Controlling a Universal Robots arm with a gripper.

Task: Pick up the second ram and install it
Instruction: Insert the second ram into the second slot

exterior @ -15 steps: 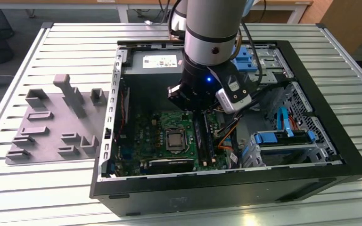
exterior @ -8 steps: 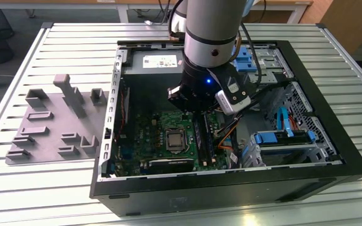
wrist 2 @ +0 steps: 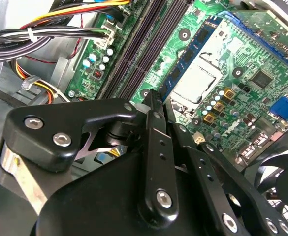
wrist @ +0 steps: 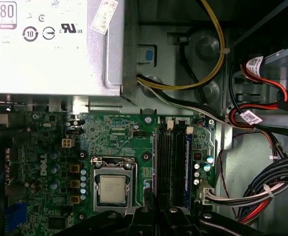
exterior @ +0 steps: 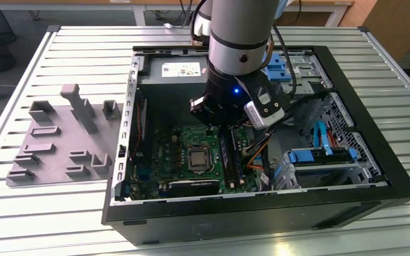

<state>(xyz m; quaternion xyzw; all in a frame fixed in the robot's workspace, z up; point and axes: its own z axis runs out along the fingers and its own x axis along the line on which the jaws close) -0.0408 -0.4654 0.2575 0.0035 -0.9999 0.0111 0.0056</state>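
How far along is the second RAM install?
Looks done: the long blue-green circuit-board stick stands among the black memory slots beside the silver processor. In hand: the black gripper sits at that stick's near end. Left: I cannot tell whether it is fully seated.

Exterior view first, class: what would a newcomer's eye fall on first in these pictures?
The thick grey robot arm reaches down into the open black computer case at the centre. Below its gripper lies the green motherboard with its silver processor. Grey fixture blocks sit on the exterior view's left.
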